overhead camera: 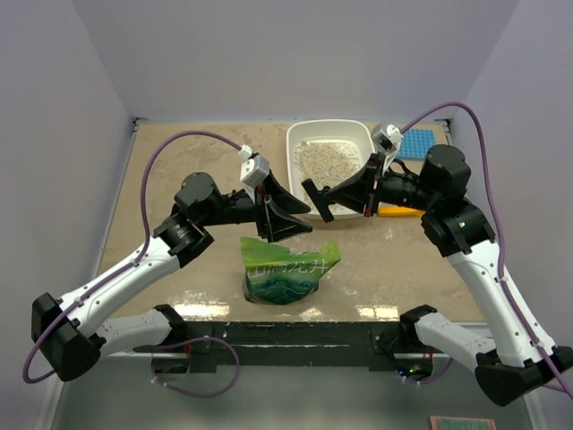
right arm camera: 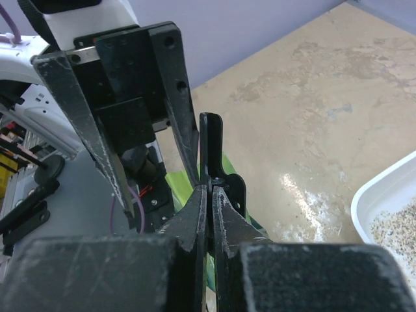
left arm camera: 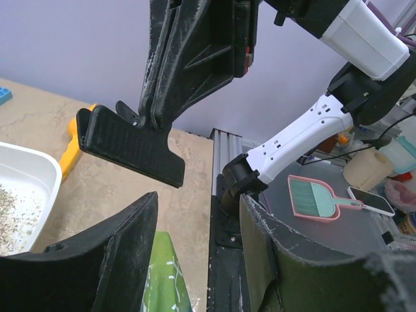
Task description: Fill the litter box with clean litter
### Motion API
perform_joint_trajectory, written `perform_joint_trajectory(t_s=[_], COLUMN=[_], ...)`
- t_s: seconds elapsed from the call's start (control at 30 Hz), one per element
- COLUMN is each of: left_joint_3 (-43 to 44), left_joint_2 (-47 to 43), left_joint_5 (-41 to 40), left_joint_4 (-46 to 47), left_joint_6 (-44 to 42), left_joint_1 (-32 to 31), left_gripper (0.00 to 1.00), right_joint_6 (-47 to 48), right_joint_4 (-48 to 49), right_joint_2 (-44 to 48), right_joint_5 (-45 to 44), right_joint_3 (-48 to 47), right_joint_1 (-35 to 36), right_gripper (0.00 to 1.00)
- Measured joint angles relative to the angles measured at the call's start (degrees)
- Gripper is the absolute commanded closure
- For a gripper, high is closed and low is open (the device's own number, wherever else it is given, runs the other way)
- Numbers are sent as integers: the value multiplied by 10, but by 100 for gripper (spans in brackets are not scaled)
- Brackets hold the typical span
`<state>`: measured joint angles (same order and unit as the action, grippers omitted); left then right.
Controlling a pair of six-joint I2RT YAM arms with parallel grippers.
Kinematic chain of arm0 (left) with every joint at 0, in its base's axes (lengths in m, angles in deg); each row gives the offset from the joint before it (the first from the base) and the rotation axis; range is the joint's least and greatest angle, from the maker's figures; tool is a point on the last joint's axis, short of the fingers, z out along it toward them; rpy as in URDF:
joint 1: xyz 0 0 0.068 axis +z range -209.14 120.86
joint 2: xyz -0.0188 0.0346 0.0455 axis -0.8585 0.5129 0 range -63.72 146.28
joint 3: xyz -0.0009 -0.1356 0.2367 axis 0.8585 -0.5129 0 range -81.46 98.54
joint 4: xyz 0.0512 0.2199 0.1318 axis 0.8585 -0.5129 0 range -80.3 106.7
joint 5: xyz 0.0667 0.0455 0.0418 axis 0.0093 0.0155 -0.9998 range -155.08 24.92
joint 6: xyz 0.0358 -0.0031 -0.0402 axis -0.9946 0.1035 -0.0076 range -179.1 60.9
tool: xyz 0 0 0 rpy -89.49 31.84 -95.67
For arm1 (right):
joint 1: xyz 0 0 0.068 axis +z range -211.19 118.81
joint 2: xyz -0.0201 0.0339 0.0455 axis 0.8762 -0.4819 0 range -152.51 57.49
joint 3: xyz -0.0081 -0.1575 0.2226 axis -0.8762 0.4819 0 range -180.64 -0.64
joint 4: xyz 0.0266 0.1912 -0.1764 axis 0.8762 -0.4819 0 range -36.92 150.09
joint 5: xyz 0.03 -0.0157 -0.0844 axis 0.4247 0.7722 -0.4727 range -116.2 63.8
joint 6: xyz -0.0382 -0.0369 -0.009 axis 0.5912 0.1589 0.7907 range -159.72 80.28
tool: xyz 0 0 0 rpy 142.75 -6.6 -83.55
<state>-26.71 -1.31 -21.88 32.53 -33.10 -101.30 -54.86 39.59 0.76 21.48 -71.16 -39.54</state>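
- Top external view: the litter box [overhead camera: 333, 126] is seen at the far middle of the table [overhead camera: 403, 260], with the clean litter [overhead camera: 320, 161] spread over its floor.
- A green bag [overhead camera: 286, 269] is stood near the front edge, apart from the box.
- The left gripper [overhead camera: 303, 215] is held just above the bag's top, its fingers spread and nothing seen between them.
- The right gripper [overhead camera: 319, 202] is held just beside it, by the box's near rim, its fingers pressed together on a small black piece.
- A blue mat [overhead camera: 416, 143] is laid right of the box, and an orange-yellow scoop [overhead camera: 398, 211] is partly hidden under the right arm.
- Left wrist view: the left gripper's fingers are seen wide apart, with the bag's green low in the gap. The closed right gripper is seen above them, and a corner of the box with litter is caught at the left edge.
- Right wrist view: the right gripper's fingers are seen closed on the thin black piece. The left gripper is seen close ahead, and the box with litter is caught at the lower right.
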Motion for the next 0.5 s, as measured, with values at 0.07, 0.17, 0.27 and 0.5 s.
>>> perform_joint_trajectory(t_s=[0.07, 0.17, 0.27, 0.5], left_joint_3=[0, 0, 0, 0], left_joint_2=[4, 8, 13, 23], left_joint_5=[0, -2, -1, -1], left_joint_4=[2, 5, 13, 32], left_joint_6=[3, 5, 7, 15], left_joint_1=[0, 0, -1, -3], left_gripper=[43, 43, 43, 45], right_joint_6=[-2, -5, -11, -29], right_joint_4=[9, 21, 33, 63], right_joint_2=[0, 0, 0, -4], right_joint_5=[0, 1, 1, -1], right_joint_3=[0, 0, 0, 0], right_joint_1=[8, 18, 28, 61], right_gripper=[100, 100, 100, 100])
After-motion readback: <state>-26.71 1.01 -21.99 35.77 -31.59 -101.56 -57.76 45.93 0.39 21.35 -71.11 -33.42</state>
